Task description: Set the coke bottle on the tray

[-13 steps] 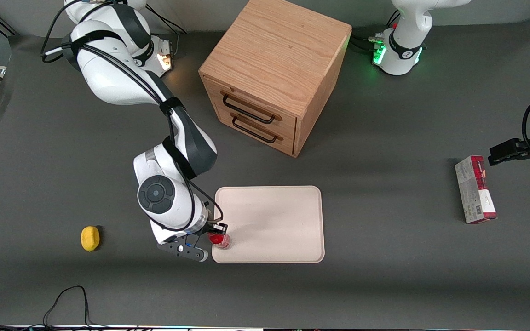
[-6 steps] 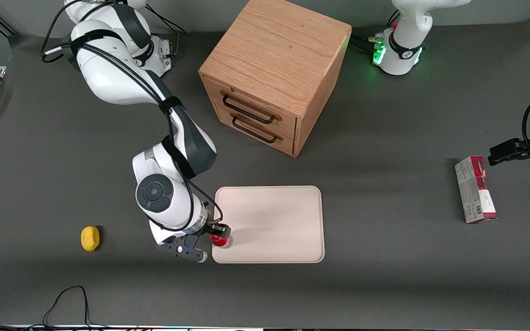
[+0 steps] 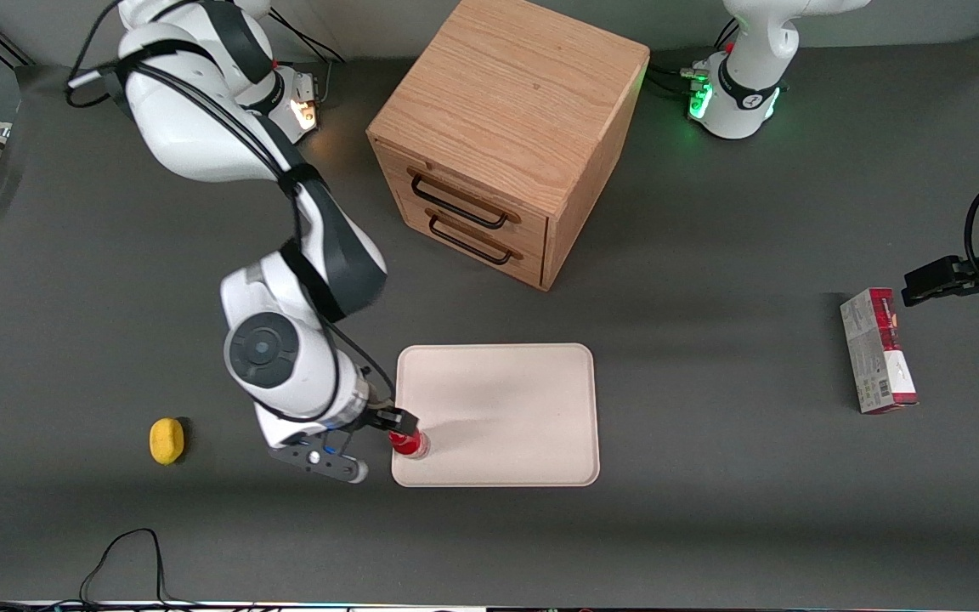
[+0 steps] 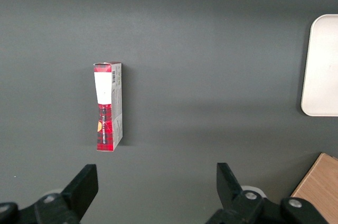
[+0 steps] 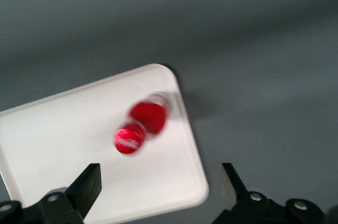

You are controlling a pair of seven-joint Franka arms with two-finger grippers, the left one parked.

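Observation:
The coke bottle, small and red with a red cap, stands upright on the pale cream tray, at the tray's near corner toward the working arm's end. My right gripper hovers beside and above that corner, open and empty. In the right wrist view the bottle shows from above, blurred, standing free on the tray. It is ahead of the gripper, whose fingers are spread wide apart and touch nothing.
A wooden drawer cabinet stands farther from the front camera than the tray. A yellow lemon lies toward the working arm's end. A red-and-grey carton lies toward the parked arm's end, also in the left wrist view.
My right arm has risen a little beside the tray corner. The bottle stays standing on the tray corner.

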